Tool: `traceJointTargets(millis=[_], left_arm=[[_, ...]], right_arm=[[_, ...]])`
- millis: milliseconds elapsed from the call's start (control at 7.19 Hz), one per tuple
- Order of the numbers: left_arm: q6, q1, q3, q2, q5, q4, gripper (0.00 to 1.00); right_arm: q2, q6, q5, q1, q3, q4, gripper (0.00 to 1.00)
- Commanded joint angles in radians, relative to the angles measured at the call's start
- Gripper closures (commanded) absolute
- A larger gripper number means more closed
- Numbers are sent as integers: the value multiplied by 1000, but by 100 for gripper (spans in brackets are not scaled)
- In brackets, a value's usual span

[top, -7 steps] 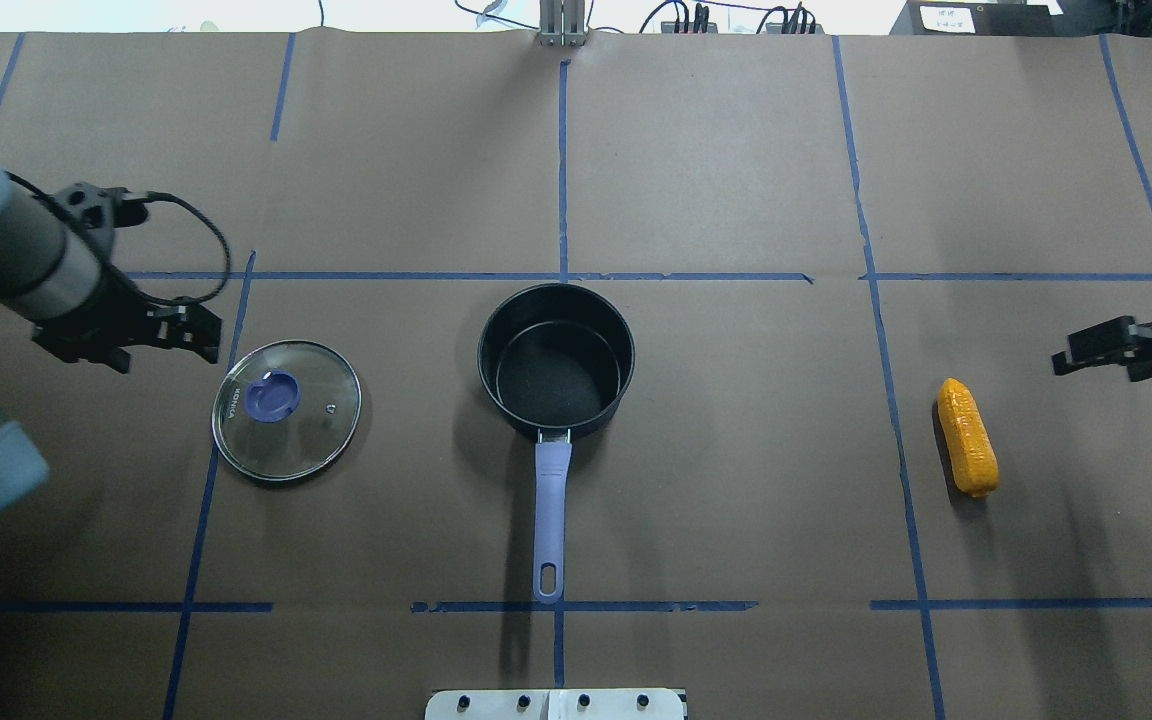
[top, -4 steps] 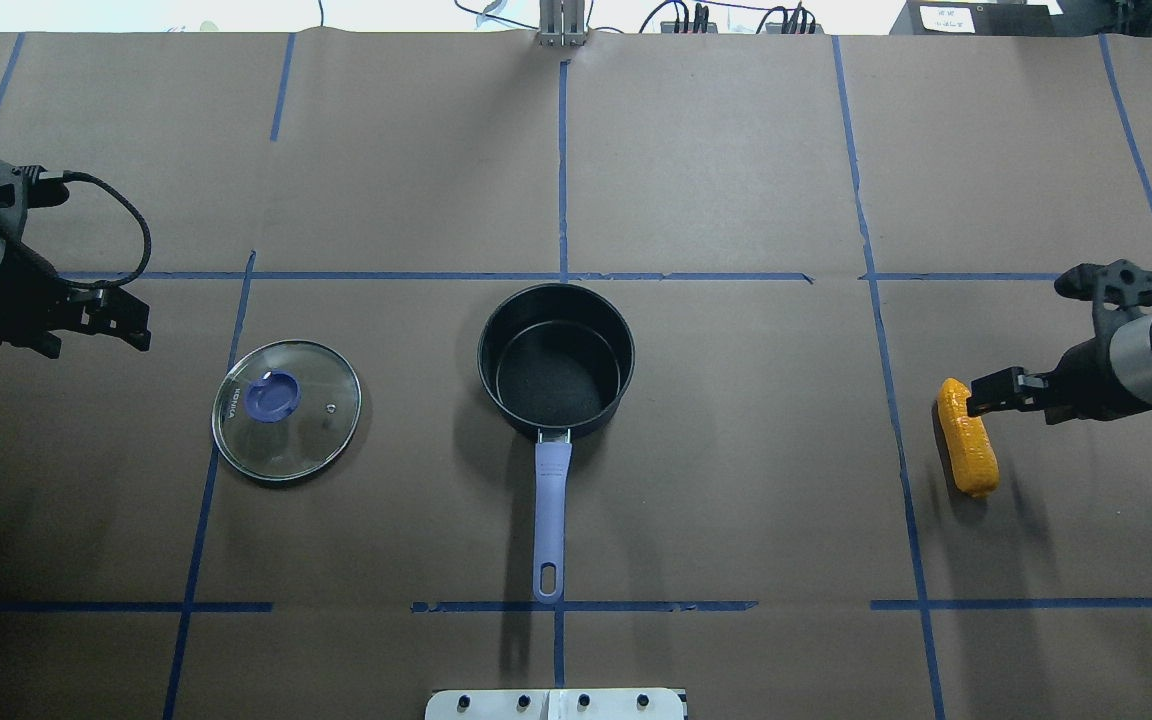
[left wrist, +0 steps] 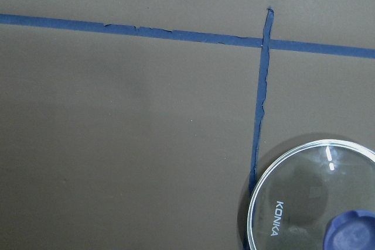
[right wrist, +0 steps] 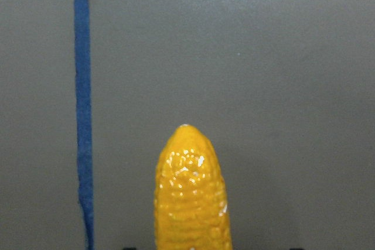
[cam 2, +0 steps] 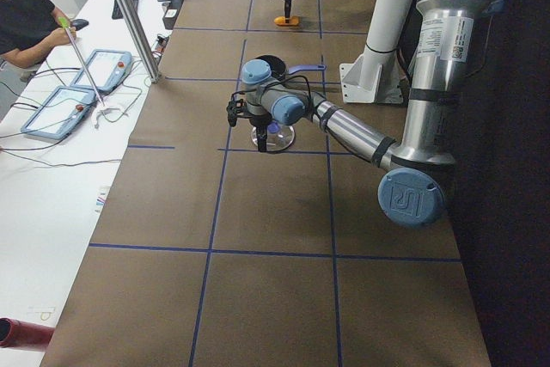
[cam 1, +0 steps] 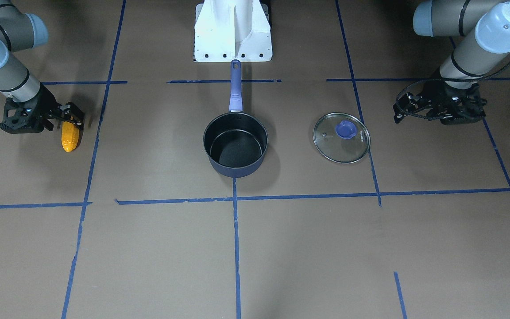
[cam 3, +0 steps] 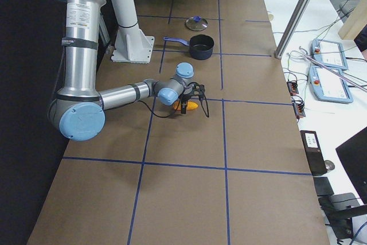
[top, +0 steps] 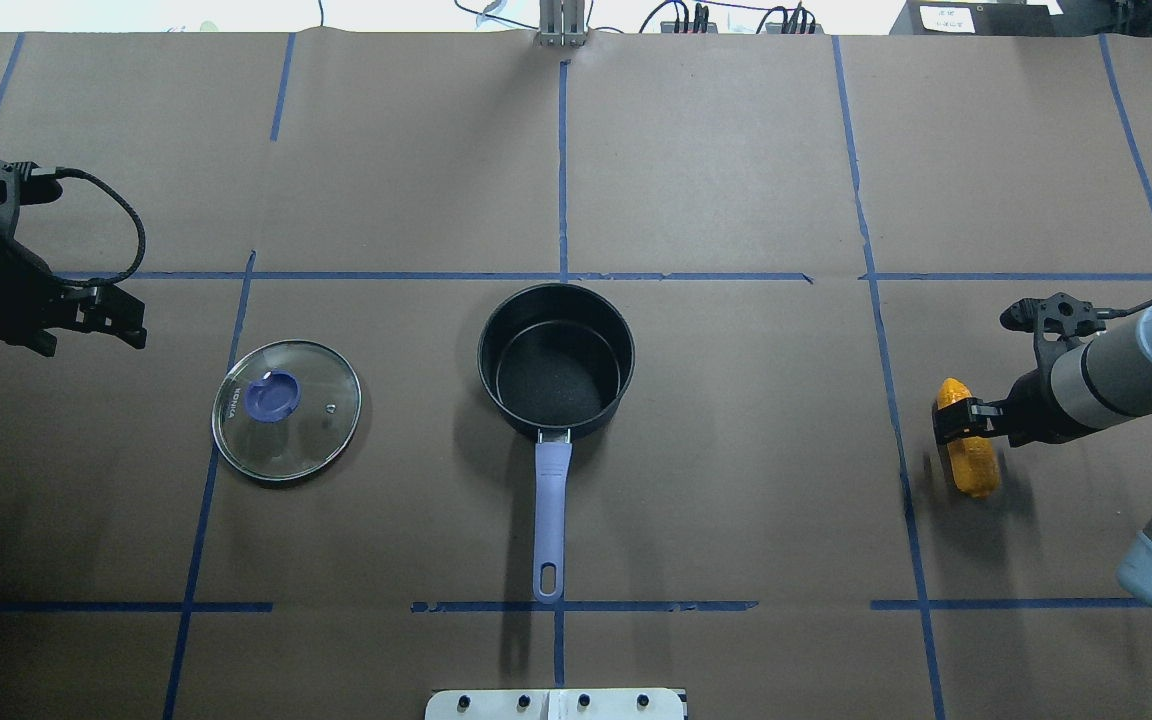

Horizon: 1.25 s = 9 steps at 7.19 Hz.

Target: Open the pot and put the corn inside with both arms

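Starting at the far left, the black two-finger left gripper (top: 136, 320) hangs over the brown paper-covered table (top: 736, 500), jaws apart and gripping nothing. A second ago it sat just beside the rim of the round glass lid with the purple knob (top: 286, 410). Now it is pulled back well clear, and it has barely budged in the last half second. Its wrist camera catches only part of the lid, with its knob, in the lower right corner, plus two crossing blue tape lines (left wrist: 261, 115).

The lid lies flat, knob up, in the same spot as before, left of the pot and apart from it.

Centre stage, the small dark navy saucepan with the long periwinkle handle (top: 556, 375) stands uncovered, its black interior bare and its handle pointing toward the robot's base. No shift there either.

Now the action, over on the right! The small orange-yellow toy corn cob (top: 973, 468) lies on the table well apart from the saucepan, just right of a tape line, exactly where it lay earlier. The black right gripper (top: 958, 420) has come in. A second ago it hung out by the frame edge, then its tips reached the cob's far end, and now it sits lower over the far half with a finger on each side. The jaws are spread, not pinching, and whether either finger touches the cob cannot be told. The wrist view shows the tapered tip with bare table on both sides. The grey right arm (top: 1116, 385) reaches further into frame than before.
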Motion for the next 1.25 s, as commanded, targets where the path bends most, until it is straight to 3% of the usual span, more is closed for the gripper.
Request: traceJointTargets(millis=[0,139,417,557,696,835,1113], left_arm=[[-2,0,-2,5,-1,1,0],[-2,0,-2,8,0,1,0],[-2,0,-7,9,0,1,0],[-2,-2,-10,9,0,2,0],[-2,-3,-10,9,0,2,0],[-2,-3,-10,15,0,2,0],[-2,-5,-18,23,0,2,0]], right_arm=[[12,-3,1,-4,-9,0,84],[12,-5,3,-4,0,0,100],[36,-20,18,-6,35,-7,100],[99,-4,85,-6,91,-30,100],[228,54,139,-6,119,-147,100],[421,178,132,-24,89,-280,100],[715,373,80,-72,-102,-323,100]])
